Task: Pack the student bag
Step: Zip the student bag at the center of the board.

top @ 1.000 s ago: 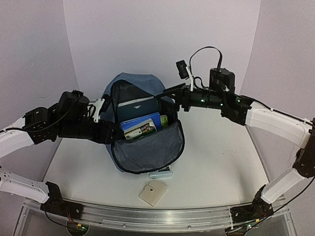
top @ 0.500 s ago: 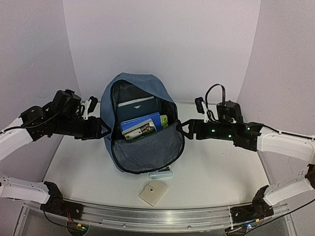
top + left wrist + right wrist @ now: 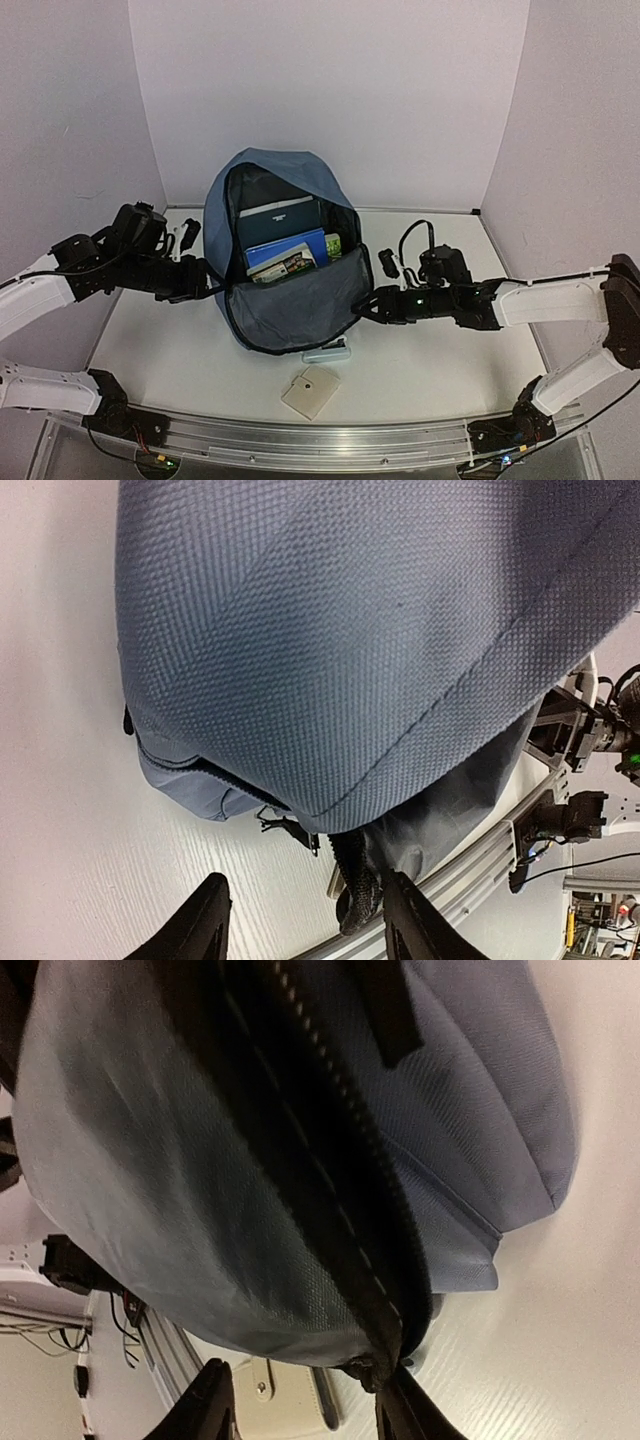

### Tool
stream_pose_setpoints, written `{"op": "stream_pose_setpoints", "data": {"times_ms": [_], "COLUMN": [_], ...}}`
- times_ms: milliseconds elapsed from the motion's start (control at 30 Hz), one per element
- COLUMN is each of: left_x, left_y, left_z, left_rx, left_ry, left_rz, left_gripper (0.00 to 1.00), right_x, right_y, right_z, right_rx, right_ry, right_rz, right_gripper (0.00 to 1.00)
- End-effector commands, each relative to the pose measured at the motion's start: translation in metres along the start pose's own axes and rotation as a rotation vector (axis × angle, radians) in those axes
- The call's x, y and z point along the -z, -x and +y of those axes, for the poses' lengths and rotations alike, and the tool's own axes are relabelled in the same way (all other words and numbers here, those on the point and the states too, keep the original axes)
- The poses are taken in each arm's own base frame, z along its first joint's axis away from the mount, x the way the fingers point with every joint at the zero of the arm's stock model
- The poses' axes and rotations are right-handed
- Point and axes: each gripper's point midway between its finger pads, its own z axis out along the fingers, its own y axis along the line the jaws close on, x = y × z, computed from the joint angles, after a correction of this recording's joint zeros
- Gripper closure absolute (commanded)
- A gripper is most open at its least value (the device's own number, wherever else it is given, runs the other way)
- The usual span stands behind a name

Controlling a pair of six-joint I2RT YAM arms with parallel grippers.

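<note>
Slate-blue fabric fills both wrist views: the bag (image 3: 298,302) stands in the middle of the surface (image 3: 450,360), between the two grippers, main compartment unzipped and its grey-lined flap fallen forward. Books (image 3: 285,255) already stand inside.

Left gripper (image 3: 207,280): fingers spread, nothing between them, just off the bag's left flank. In its own camera the fabric wall sits straight ahead of the fingers and a small zip pull (image 3: 288,827) hangs just beyond the fingertips.

Right gripper (image 3: 362,306): also spread and empty, low against the bag's right side. Its own view shows the black zip (image 3: 330,1100) running down to its end (image 3: 372,1368), right in front of the fingers and close to one of them.

Our reading: loading looks largely done, and the step in hand is taking hold of the bag's edges, either to steady the opening or to start closing it. Two items lie outside, nearer the arm bases than either gripper: a pale flat case (image 3: 328,353) tucked against the flap's front edge and a beige square pad (image 3: 311,391) beyond it. We cannot tell whether they belong in the bag.

Next move calls for a grip on the fallen flap's edge to lift it over the opening while the other gripper holds the limp fabric taut, otherwise the zip will bunch.

The surface is white and matte, with a metal rail (image 3: 320,440) at the near edge. The walls (image 3: 330,90) are plain and pale lilac.
</note>
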Motion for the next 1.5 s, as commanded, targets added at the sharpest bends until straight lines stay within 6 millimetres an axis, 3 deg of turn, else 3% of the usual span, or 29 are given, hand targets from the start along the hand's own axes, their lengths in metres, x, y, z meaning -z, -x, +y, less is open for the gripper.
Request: {"op": "stream_pose_setpoints", "data": {"times_ms": [0, 100, 300, 433, 833, 1133, 1333, 1467], "left_x": [0.008, 0.008, 0.0, -0.012, -0.034, -0.033, -0.028, -0.016], "left_y": [0.007, 0.005, -0.006, -0.013, 0.004, 0.017, 0.02, 0.018], "left_z": [0.007, 0.016, 0.008, 0.001, 0.006, 0.011, 0.007, 0.005], "left_rx": [0.015, 0.039, -0.031, -0.088, -0.128, -0.15, -0.167, -0.183], "left_ry": [-0.006, -0.01, -0.124, -0.175, -0.138, -0.1, -0.104, -0.11], "left_rz": [-0.098, -0.157, -0.182, -0.141, -0.201, -0.272, -0.279, -0.29], "left_gripper": [0.48, 0.48, 0.52, 0.55, 0.66, 0.77, 0.98, 1.0], "right_x": [0.002, 0.022, 0.077, 0.091, 0.086, 0.087, 0.085, 0.081], "right_y": [0.022, 0.042, 0.105, 0.131, 0.135, 0.133, 0.132, 0.133], "right_z": [0.045, 0.069, 0.126, 0.146, 0.149, 0.149, 0.146, 0.139], "right_rx": [0.0, 0.016, -0.003, -0.019, -0.042, -0.038, -0.039, -0.038], "right_ry": [0.204, 0.256, 0.348, 0.385, 0.412, 0.419, 0.409, 0.385], "right_rz": [-0.046, -0.114, -0.328, -0.393, -0.39, -0.39, -0.393, -0.403], "right_gripper": [0.86, 1.0, 1.0, 1.0, 1.0, 1.0, 1.0, 1.0]}}
